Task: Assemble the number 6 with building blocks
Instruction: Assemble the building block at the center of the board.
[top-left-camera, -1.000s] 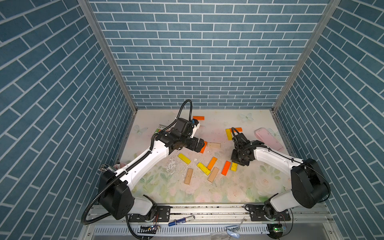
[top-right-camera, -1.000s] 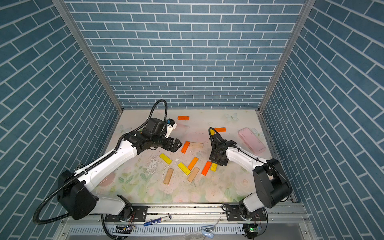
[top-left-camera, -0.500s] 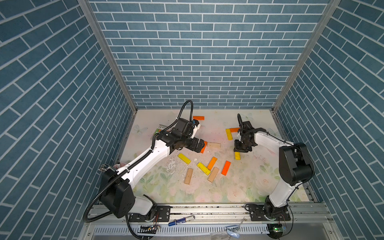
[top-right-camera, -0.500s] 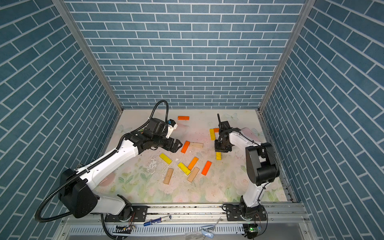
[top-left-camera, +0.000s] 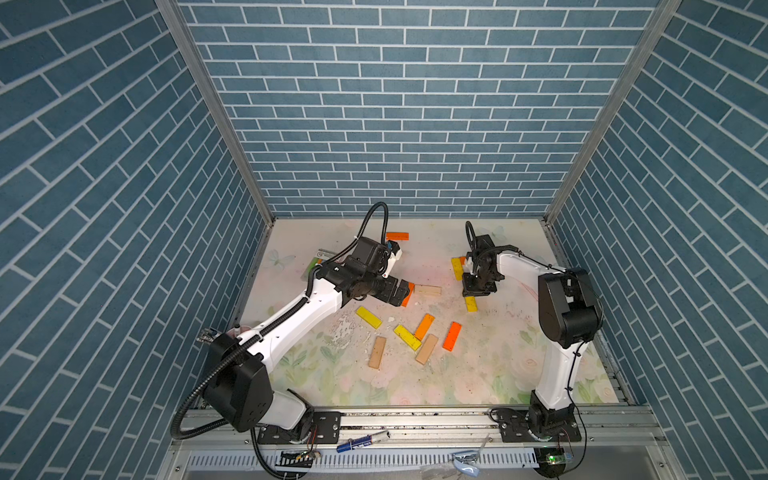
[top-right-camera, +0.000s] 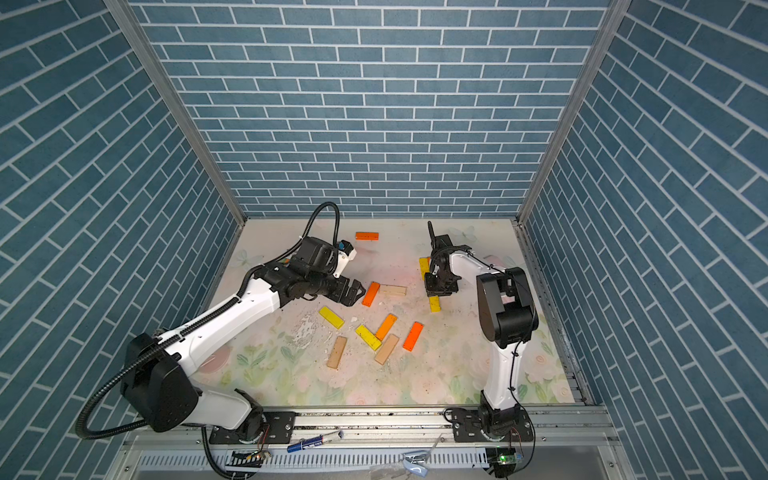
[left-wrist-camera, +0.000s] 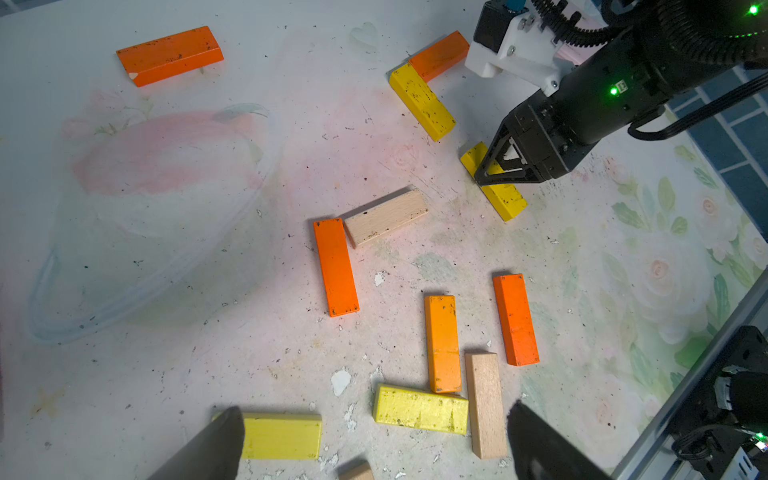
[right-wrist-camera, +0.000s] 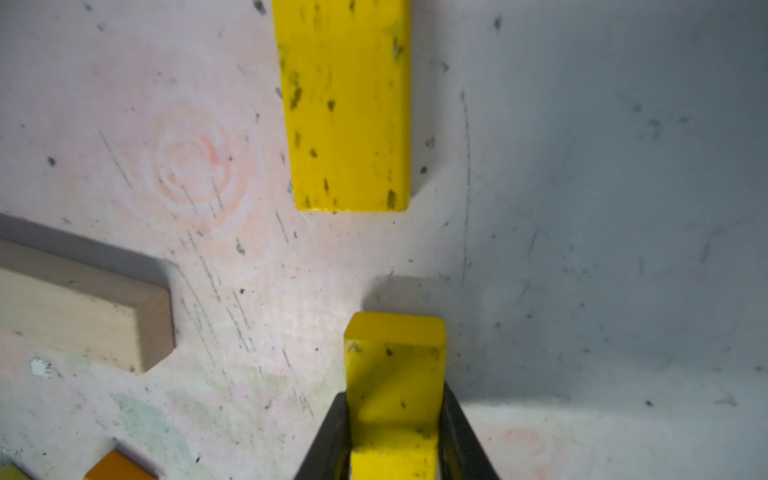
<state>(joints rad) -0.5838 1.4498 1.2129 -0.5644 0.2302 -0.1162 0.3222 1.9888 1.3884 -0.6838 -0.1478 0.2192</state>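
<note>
Toward the back wall (top-left-camera: 395, 124), right gripper (right-wrist-camera: 394, 395) clamps a yellow block (right-wrist-camera: 395, 357), its front end out of frame; both have shifted rearward. Left gripper (left-wrist-camera: 374, 409) gapes wide, unmoved.

Building blocks (top-left-camera: 451, 336) scattered flat; one yellow block (right-wrist-camera: 395, 365) clamped.

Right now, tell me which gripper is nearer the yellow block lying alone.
Left. The open left gripper hovers just behind the lone yellow block; the right gripper, shut on a second yellow block, is far off to its right.
</note>
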